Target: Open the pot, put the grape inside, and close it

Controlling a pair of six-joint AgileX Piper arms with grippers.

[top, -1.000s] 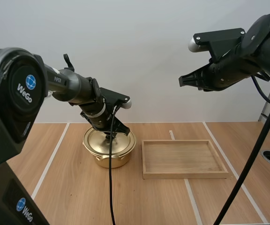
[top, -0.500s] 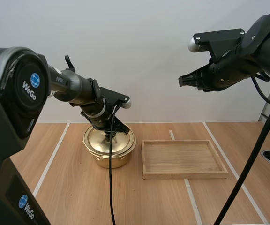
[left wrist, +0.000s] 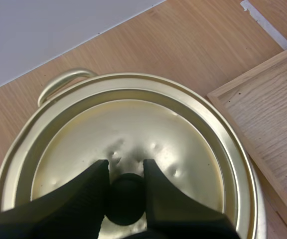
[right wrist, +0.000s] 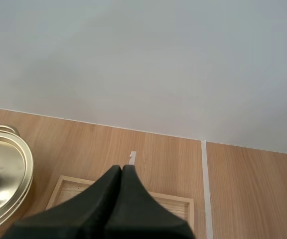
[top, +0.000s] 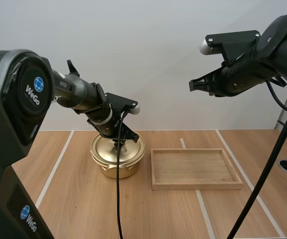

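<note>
Looking down from the high view, you find the pot (top: 116, 168) on the table (top: 73, 209) just left of the frame's centre, with its lid (top: 105, 149) sitting on it. Your left gripper (top: 119, 143) reaches in from the upper left and comes down onto the middle of that lid. From the left wrist view, the left gripper (left wrist: 125, 170) has its two fingers only slightly parted, pinching the black knob (left wrist: 126, 200) between their ribbed faces, and the lid (left wrist: 133, 124) lies inside the pot's rim. One looped handle (left wrist: 64, 79) sticks out at the pot's far side.

Next to the pot, toward the frame's right, lies the wooden tray (top: 193, 185); it is just beside the pot, with a narrow strip of table between them. From the left wrist view the tray's corner (left wrist: 223, 94) comes close to the pot's rim. White tape lines (top: 54, 167) run across the table on both sides of the pot.

Your right gripper (top: 193, 85) hangs high in the upper right of the frame, above the tray and well apart from the pot. In its own wrist view the right gripper (right wrist: 122, 170) has its fingers pressed together as one dark wedge with nothing between them, over the tray's far edge (right wrist: 66, 180), with the pot (right wrist: 4, 169) off to one side.
</note>
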